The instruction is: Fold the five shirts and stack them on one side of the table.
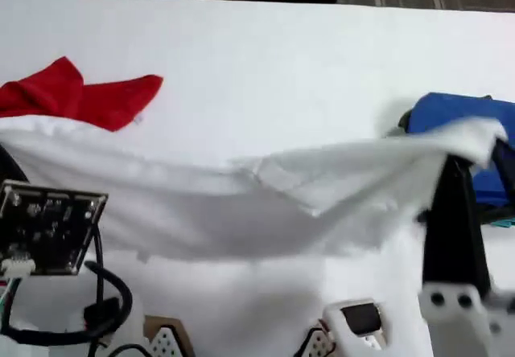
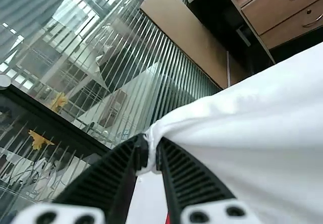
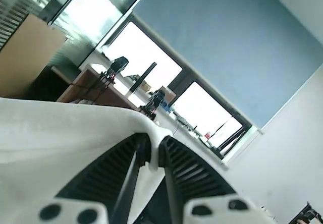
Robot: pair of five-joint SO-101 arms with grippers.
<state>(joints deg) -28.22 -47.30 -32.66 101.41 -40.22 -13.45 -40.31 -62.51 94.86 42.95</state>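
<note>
white shirt [image 1: 241,204], red shirt [image 1: 80,96], blue shirt [image 1: 459,116]

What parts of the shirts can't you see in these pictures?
- Red shirt, high view: its near edge is hidden behind the held-up white shirt, and its left end is cut off by the picture's edge.
- Blue shirt, high view: partly covered by the white shirt and cut off at the right edge.
- Table, high view: the part under the white shirt is hidden.

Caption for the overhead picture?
A white shirt pinched at both ends, stretched over the table; red shirt and blue shirt nearby.
</note>
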